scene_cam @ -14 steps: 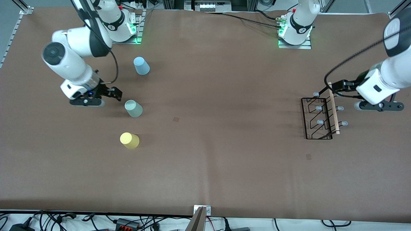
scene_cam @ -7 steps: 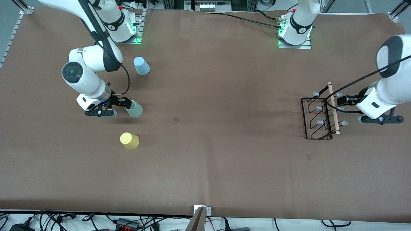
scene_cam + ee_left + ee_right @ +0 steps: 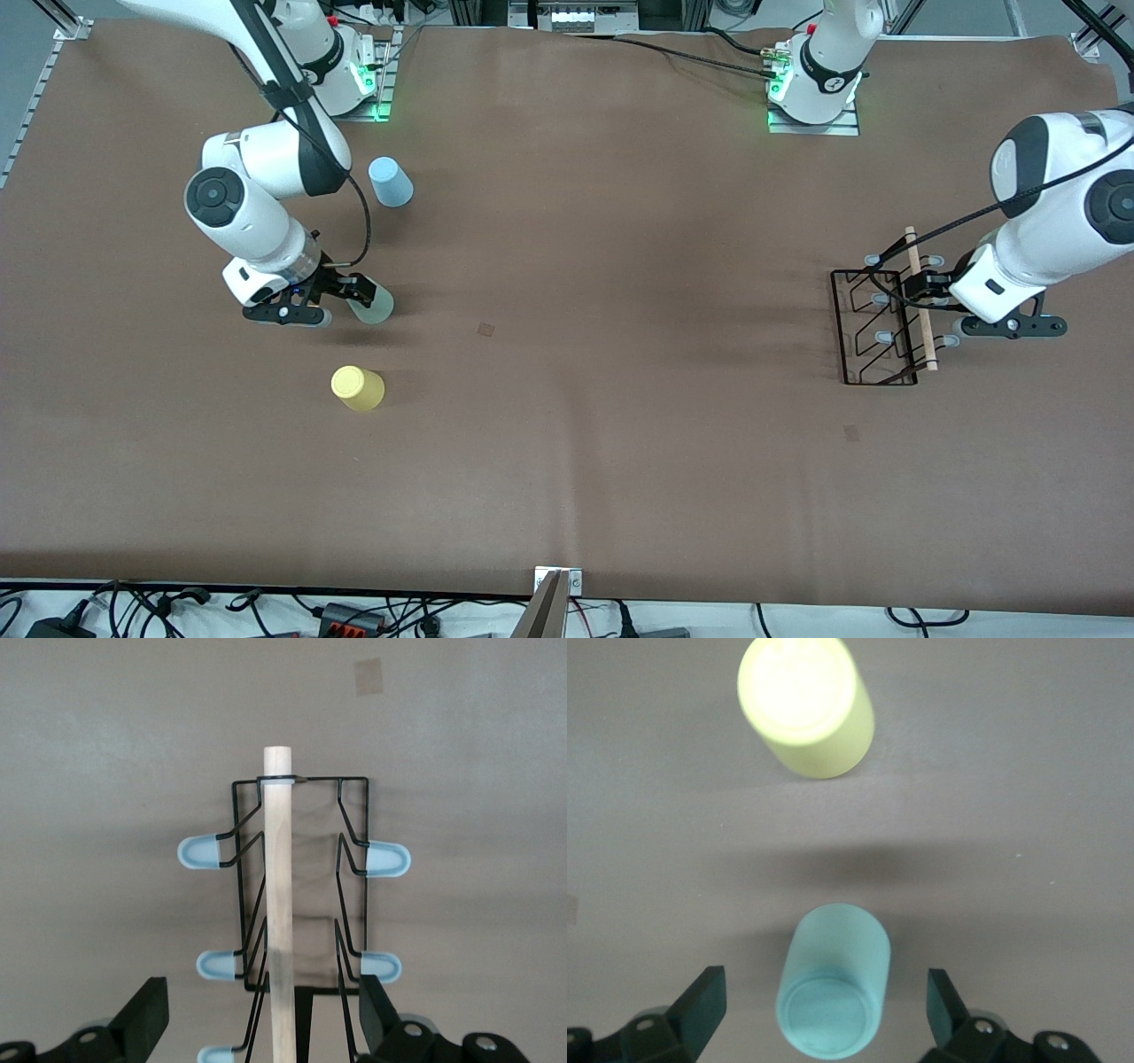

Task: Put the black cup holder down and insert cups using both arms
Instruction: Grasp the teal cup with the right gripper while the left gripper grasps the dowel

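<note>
The black cup holder (image 3: pixel 926 341) stands on the table at the left arm's end, and my open left gripper (image 3: pixel 920 289) straddles its wooden rod (image 3: pixel 279 904). The pale capped prongs (image 3: pixel 202 851) stick out on both sides. The left gripper (image 3: pixel 261 1019) touches nothing. My right gripper (image 3: pixel 357 295) is open around the mint green cup (image 3: pixel 379 307), which stands closed end up on the table. In the right wrist view the cup (image 3: pixel 833 983) sits between the fingers of the right gripper (image 3: pixel 824 1014), apart from both. The yellow cup (image 3: pixel 357 388) (image 3: pixel 804 704) stands nearer the camera. The blue cup (image 3: pixel 390 182) stands farther.
Two small dark patches (image 3: pixel 486 330) (image 3: pixel 851 432) mark the brown table. Both arm bases (image 3: pixel 813 89) stand along the table's farthest edge. Cables lie below the nearest edge (image 3: pixel 354 611).
My right gripper has moved over to the mint green cup and now straddles it. My left gripper has moved along the rack's wooden rod toward its middle. No cup has moved.
</note>
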Available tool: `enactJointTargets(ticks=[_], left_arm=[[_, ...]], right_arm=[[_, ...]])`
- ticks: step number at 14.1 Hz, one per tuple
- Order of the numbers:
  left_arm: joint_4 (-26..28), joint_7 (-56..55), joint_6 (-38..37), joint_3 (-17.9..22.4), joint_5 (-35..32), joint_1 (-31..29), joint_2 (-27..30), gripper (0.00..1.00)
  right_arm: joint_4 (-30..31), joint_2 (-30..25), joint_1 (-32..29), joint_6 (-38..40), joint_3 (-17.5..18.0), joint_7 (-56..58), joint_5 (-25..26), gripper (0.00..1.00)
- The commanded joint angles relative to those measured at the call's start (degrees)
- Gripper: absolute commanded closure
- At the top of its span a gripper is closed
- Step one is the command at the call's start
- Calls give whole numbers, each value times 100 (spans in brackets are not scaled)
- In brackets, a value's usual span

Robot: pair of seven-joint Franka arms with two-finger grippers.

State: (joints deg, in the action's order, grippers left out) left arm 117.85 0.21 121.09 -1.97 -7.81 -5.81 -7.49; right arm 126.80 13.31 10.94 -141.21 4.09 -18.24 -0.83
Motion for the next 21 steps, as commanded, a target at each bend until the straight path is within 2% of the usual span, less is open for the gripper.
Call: enactJointTargets(ticks=[1,6,8,11,15,18,20,21], left_arm=[[650,14,703,-67,-28,-122,274,7],[907,-12,1013,-76,-19,-192,274,11],[933,-3,1013,-76,-11,-192,274,24],[933,-12,1013,-76,-10,-192,274,51],[933,23,995,-76,16,-192,257,70],[924,32,978,-76,16,-192,257,89],[872,23,960,-76,16,-183,265,93],[837,23,943,-85,16,-174,274,94]], right_arm=[[29,145,224,-212,-40,-215,-49,0],[328,181,155,-548,-57,-101,4,0],[381,181,136,-556,-57,-92,21,0],[512,181,119,-722,-66,-92,39,0],[715,199,119,-943,-57,-92,39,0],[724,216,119,-943,-66,-92,39,0],[724,234,119,-943,-57,-92,39,0],[724,234,119,-935,-57,-110,39,20]])
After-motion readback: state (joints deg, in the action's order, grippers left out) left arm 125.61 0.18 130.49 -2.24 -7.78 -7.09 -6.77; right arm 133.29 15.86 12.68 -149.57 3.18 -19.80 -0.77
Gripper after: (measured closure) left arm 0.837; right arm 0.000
